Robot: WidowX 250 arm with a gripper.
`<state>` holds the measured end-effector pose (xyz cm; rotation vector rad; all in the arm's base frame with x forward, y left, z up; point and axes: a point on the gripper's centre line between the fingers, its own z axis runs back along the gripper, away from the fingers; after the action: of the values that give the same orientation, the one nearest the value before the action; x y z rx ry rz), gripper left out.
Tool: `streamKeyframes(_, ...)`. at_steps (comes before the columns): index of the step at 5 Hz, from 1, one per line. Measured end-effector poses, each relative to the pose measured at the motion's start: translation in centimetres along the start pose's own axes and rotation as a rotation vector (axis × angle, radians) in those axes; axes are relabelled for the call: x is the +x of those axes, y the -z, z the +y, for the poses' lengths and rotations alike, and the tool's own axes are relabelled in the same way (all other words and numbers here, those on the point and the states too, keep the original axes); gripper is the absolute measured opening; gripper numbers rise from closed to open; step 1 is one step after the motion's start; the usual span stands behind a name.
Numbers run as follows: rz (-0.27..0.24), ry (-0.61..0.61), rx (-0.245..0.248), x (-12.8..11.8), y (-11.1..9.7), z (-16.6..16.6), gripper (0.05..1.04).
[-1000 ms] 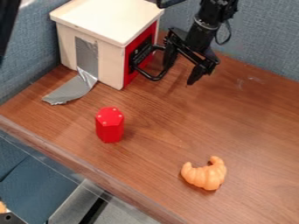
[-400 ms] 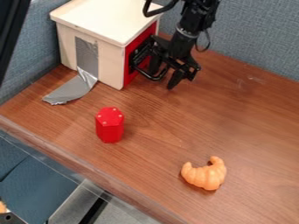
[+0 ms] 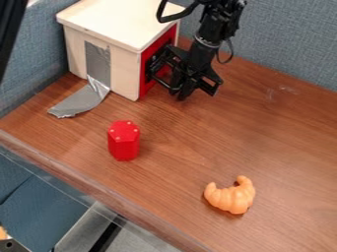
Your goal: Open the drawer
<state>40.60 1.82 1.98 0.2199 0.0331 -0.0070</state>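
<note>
The arm (image 3: pixel 209 37) comes in from the top edge, slanting down so that its gripper (image 3: pixel 184 90) hangs just beside the drawer's black handle (image 3: pixel 158 80); how far open it is, or whether it grips the handle, I cannot tell. The drawer (image 3: pixel 144 87), red-fronted, sits closed in the pale box (image 3: pixel 118 17). The gripper has moved left, closer to the drawer.

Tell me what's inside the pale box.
The inside of the pale box is hidden by its top, side and red front, with the gripper near that front. Whether it holds anything cannot be seen.
</note>
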Motion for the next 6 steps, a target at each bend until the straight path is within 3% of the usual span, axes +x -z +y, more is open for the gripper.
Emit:
streamKeyframes(2,0.03,-0.005,-0.057,-0.2,-1.0,-1.7,0.151)
streamKeyframes(6,0.024,0.028,-0.11,0.1,-3.3,-6.9,0.151)
